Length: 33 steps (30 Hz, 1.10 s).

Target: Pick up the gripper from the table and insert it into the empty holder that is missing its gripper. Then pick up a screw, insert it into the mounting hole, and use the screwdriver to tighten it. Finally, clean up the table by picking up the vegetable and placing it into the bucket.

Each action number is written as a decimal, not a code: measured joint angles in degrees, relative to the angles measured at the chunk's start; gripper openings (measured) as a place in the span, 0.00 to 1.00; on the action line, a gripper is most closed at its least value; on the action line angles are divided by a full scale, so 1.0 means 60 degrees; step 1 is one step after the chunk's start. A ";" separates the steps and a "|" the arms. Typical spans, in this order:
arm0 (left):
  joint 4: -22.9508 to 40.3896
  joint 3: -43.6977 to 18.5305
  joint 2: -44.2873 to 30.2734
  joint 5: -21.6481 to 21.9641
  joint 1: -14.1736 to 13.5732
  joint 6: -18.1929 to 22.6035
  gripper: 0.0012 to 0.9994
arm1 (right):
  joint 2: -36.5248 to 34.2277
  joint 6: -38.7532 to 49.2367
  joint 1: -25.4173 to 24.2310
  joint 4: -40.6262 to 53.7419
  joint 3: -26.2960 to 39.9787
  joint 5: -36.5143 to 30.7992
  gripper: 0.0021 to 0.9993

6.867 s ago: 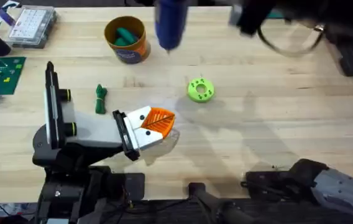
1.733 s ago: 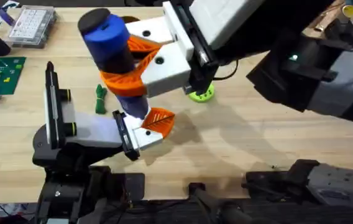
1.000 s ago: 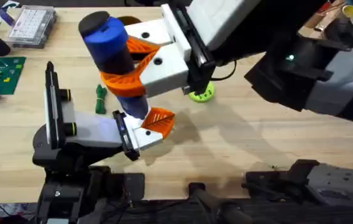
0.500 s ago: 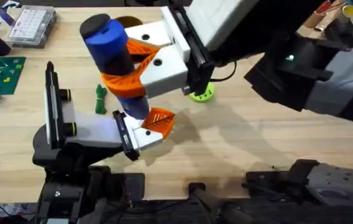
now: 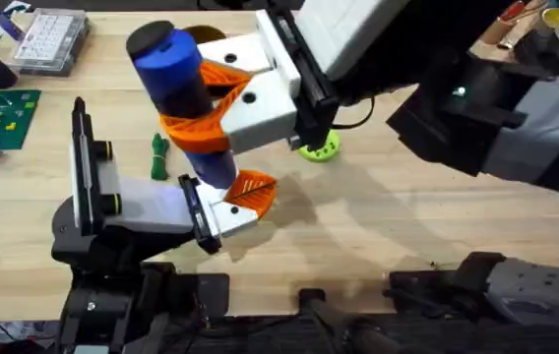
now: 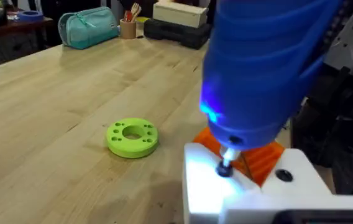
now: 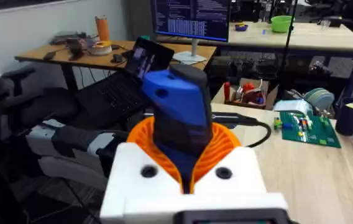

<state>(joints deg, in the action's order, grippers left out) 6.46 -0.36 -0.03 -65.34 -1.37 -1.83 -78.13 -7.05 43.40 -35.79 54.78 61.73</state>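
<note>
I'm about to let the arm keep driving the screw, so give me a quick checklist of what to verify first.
1. Right end effector shut on the screwdriver: ok, orange pads wrap the blue body.
2. Screwdriver bit on the screw: ok, in the left wrist view the tip sits on the white part, lit blue.
3. Left end effector under the bit: ok.
4. Screw fully seated: cannot tell, the tip hides it.
5. Vegetable cleared into the bucket: not ok, it lies on the table.
6. Lime-green disc away from the work: ok, it lies apart.
</note>
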 joint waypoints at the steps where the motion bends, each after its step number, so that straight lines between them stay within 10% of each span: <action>1: 0.0000 0.0000 0.0000 0.0004 0.0000 0.0000 0.01 | 0.0000 0.0000 0.0000 0.0000 0.0000 0.0000 0.04; 33: 0.0000 0.0000 -0.0001 0.0007 0.0000 -0.0040 0.01 | -0.0106 -0.0028 0.0000 -0.0026 0.0000 -0.0063 0.04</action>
<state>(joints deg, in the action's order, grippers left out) 6.46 -0.36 -0.04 -65.30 -1.37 -2.07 -78.76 -7.22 43.40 -35.95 54.78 61.36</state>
